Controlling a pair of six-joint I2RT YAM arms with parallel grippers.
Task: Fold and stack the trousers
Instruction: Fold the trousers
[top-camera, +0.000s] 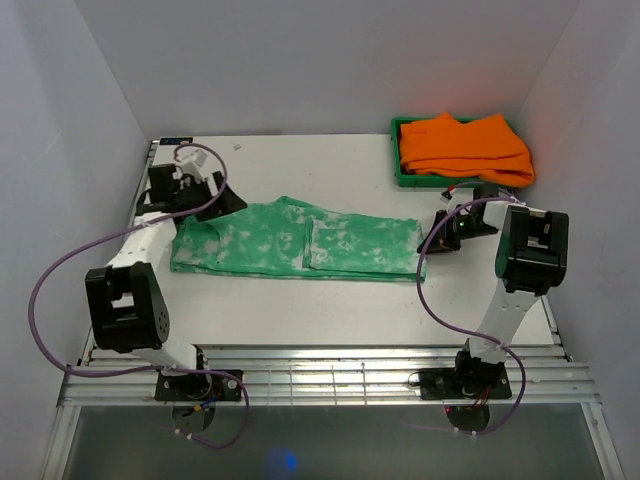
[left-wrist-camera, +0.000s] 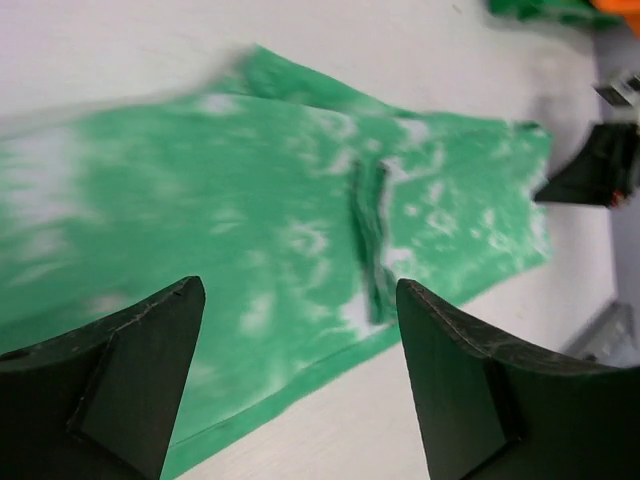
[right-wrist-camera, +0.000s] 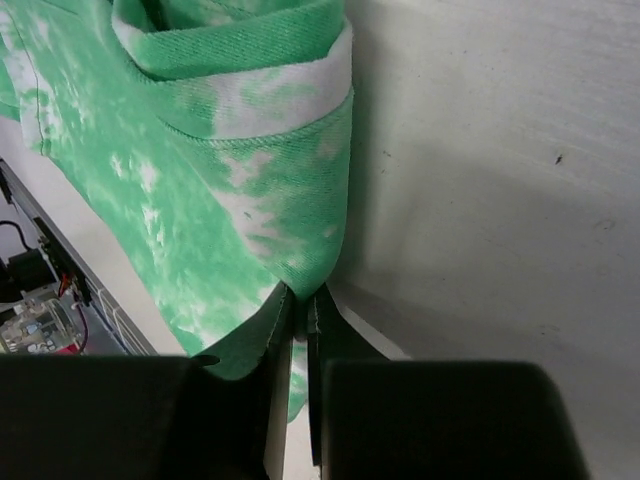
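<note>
The green tie-dye trousers (top-camera: 295, 240) lie flat across the middle of the table, with the leg ends folded back over the right part. My left gripper (top-camera: 218, 198) is open and empty, just above the trousers' left end; in the left wrist view the cloth (left-wrist-camera: 250, 220) spreads beyond its spread fingers (left-wrist-camera: 140, 370). My right gripper (top-camera: 440, 238) is at the trousers' right edge and shut on a pinch of the cloth (right-wrist-camera: 290, 240), which rises slightly from the table.
A green bin (top-camera: 400, 172) at the back right holds folded orange garments (top-camera: 465, 148). Grey walls enclose the table on three sides. A metal rail (top-camera: 330, 375) runs along the near edge by the arm bases.
</note>
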